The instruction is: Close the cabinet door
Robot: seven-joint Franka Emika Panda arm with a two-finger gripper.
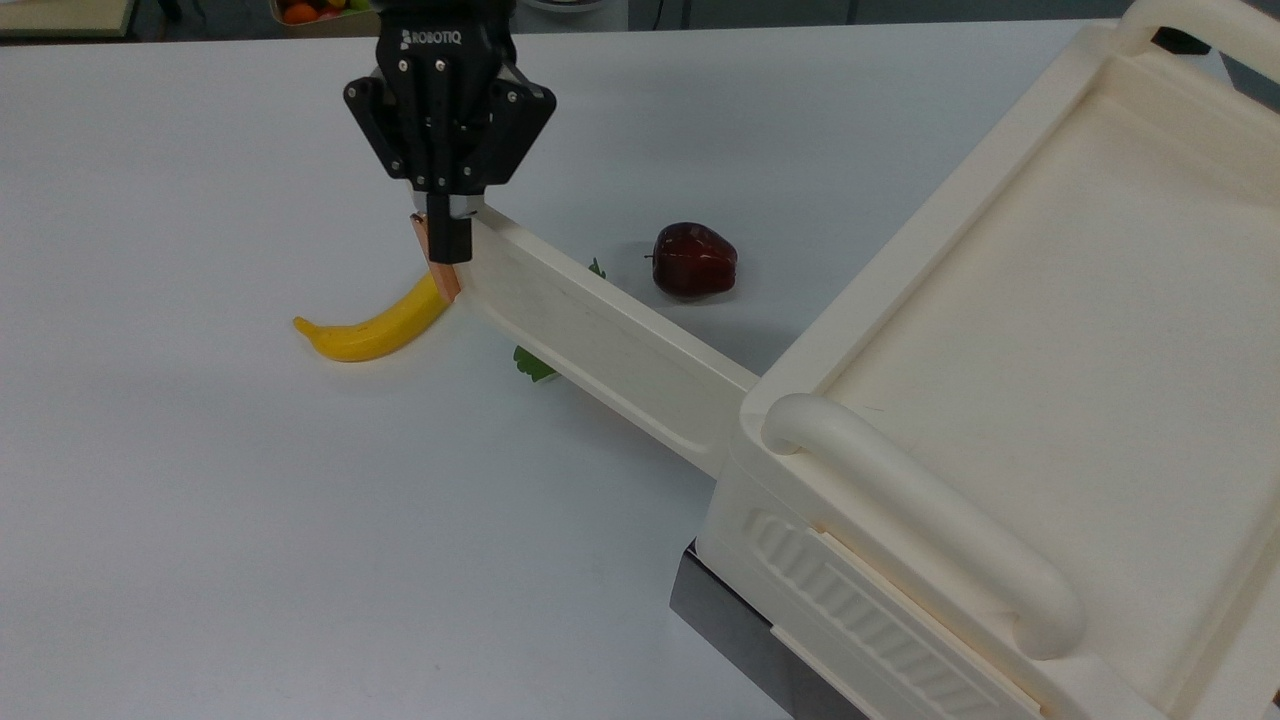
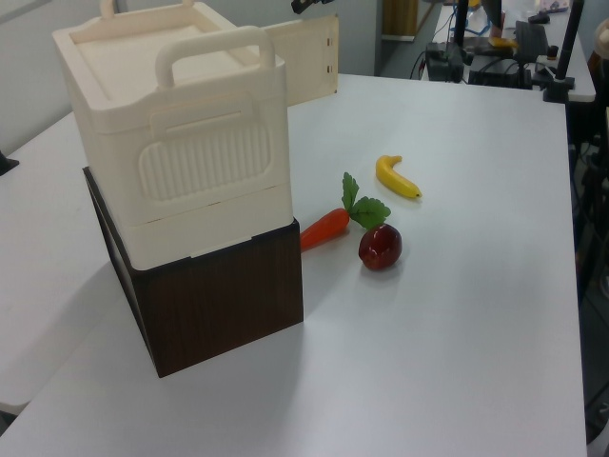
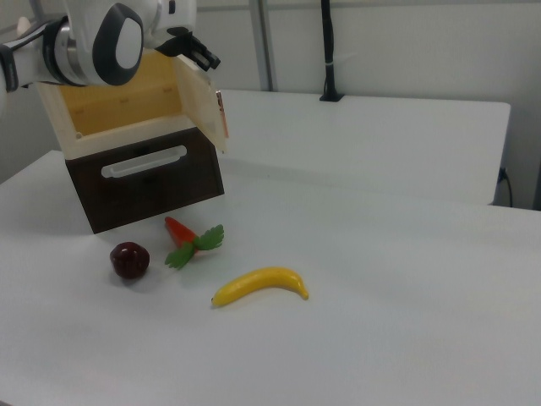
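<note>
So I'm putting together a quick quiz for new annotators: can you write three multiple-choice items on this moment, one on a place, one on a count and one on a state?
1. Where is the gripper?
A. At the free end of the cabinet door
B. Over the apple
C. On the cabinet's top handle

2. How many food items lie on the table?
A. One
B. Three
C. Five

3. What state is the cabinet door in?
A. Shut flush
B. Taken off and lying flat
C. Swung open

Answers:
1. A: in the top view the gripper sits at the copper strip on the end of the cabinet door.
2. B: the left view shows a banana, a carrot and an apple on the table.
3. C: the door stands out from the cabinet, and the right view shows the interior exposed.
</note>
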